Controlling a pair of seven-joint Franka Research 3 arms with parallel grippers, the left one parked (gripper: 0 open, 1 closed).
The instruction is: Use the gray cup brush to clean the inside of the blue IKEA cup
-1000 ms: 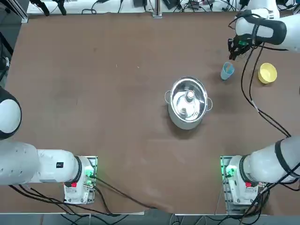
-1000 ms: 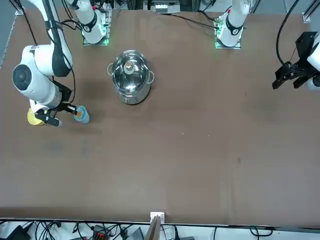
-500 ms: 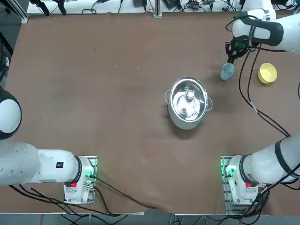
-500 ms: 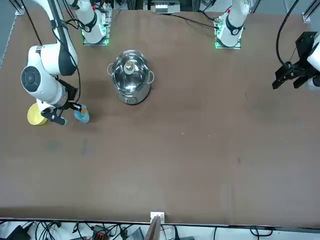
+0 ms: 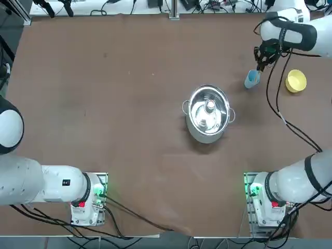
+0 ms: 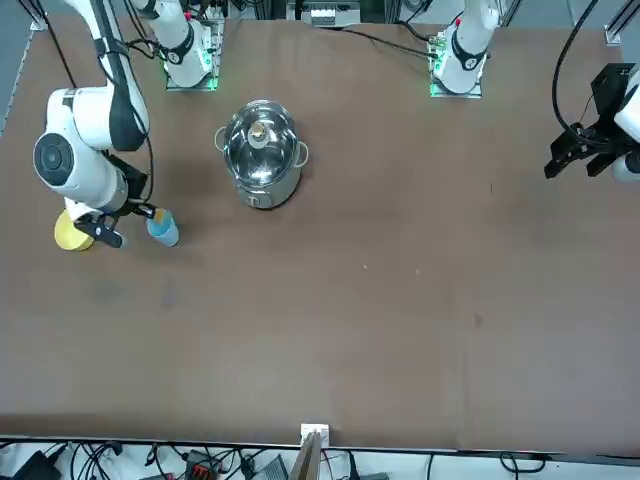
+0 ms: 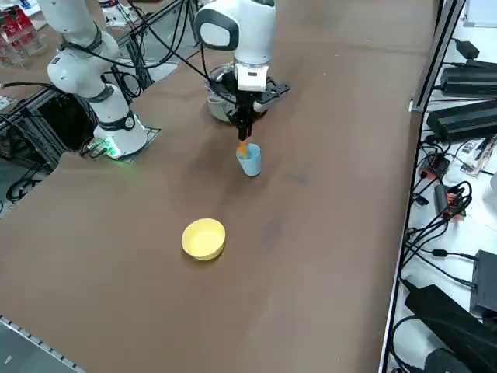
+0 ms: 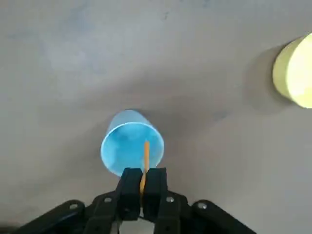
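The blue IKEA cup (image 8: 130,147) stands upright on the brown table, also seen as the cup (image 5: 251,79), the cup (image 6: 163,229) and the cup (image 7: 249,161). My right gripper (image 8: 143,186) hangs just above its rim, shut on the gray cup brush (image 8: 145,158), whose thin orange handle reaches down into the cup's mouth. The same gripper (image 7: 244,134) points straight down at the cup, with the orange brush (image 7: 243,148) below the fingers. The brush's lower tip is hidden inside the cup.
A yellow bowl (image 5: 296,81) sits to the right of the cup, also the bowl (image 7: 203,238). A lidded steel pot (image 5: 208,113) stands mid-table, nearer the robot's side. Cables (image 5: 280,111) trail from the right arm over the table.
The right gripper, holding the brush, shifted a little over the cup, first toward the left and then back right. The cup stayed in place.
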